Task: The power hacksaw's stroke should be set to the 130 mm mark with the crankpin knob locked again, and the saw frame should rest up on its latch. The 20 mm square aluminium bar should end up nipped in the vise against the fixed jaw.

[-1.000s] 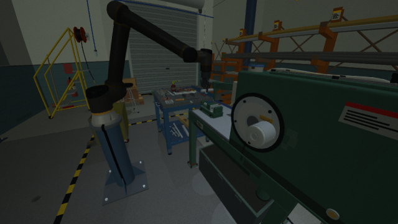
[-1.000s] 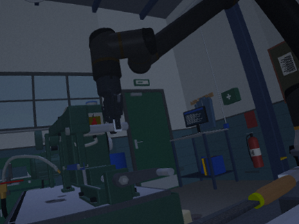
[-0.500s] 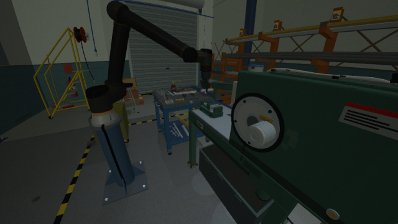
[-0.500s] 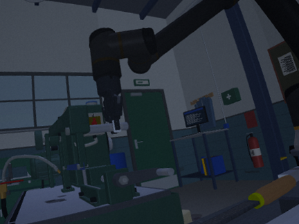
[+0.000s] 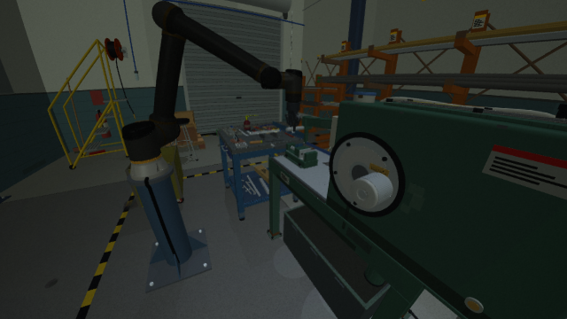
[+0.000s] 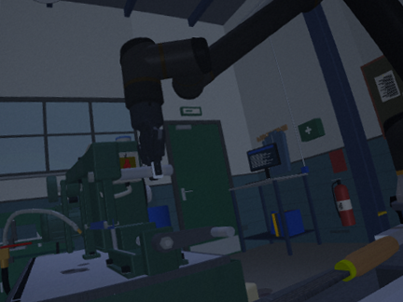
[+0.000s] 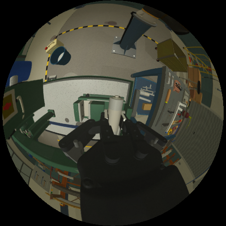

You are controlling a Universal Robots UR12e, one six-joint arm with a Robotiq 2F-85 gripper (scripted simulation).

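Observation:
The saw frame (image 6: 102,174) is largely hidden behind the machine body in the side camera, and its pale cylindrical handle (image 7: 115,110) sticks out toward the bench. That handle (image 6: 139,172) is gripped by my closed gripper (image 6: 154,170), which hangs straight down over it (image 5: 292,126). Below stands the green vise (image 7: 94,107) on the speckled saw table, its screw handle (image 6: 194,234) pointing out. The white crankpin knob (image 5: 372,190) sits on the round crank disc (image 5: 366,173) on the machine's green side. I cannot pick out the aluminium bar.
The green saw housing (image 5: 456,186) fills the right. A blue workbench (image 5: 254,141) with tools stands beside the saw table, my pedestal (image 5: 166,226) left of it. Bar-stock racks (image 5: 443,57) run behind. A blue bin (image 7: 60,55) stands on the floor.

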